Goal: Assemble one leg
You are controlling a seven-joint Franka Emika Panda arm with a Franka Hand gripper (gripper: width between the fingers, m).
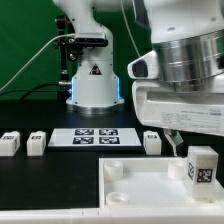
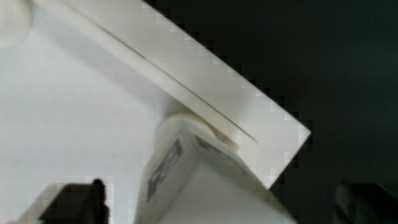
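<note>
A leg [image 1: 201, 166], a small white block with a black-and-white tag, stands upright on the white slab [image 1: 140, 185] at its corner on the exterior view's right. My gripper [image 1: 193, 148] hangs just above it, open. In the wrist view the leg [image 2: 192, 170] rises between the two dark fingers [image 2: 75, 200], and there is a gap on each side of it. The slab [image 2: 89, 100] fills the wrist view beneath it, and its edge runs slantwise across the black table.
Three more legs lie on the black table: two [image 1: 10, 143] [image 1: 36, 141] at the exterior view's left and one [image 1: 152, 141] beside the marker board [image 1: 95, 137]. Round sockets show at the slab's other three corners. The robot base [image 1: 94, 80] stands behind.
</note>
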